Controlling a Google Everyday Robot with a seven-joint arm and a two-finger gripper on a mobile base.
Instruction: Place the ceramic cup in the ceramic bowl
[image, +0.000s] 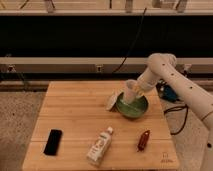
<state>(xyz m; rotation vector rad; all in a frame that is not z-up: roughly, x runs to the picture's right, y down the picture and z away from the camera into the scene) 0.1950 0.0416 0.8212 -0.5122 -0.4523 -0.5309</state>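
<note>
The ceramic bowl (134, 108) is glossy green and stands on the wooden table (75, 115), right of centre. My gripper (132, 95) comes down from the right, just above the bowl's back left part. It is opening around the ceramic cup (129, 88), a small pale tapered cup about upright, rim up, over the inside of the bowl. I cannot tell whether the cup's base touches the bowl.
A small white flat object (112, 101) leans against the bowl's left rim. A white labelled bottle (99, 146) lies at the front centre, a black phone (53, 141) at the front left and a dark red object (144, 140) at the front right. A blue object (169, 94) lies behind the arm.
</note>
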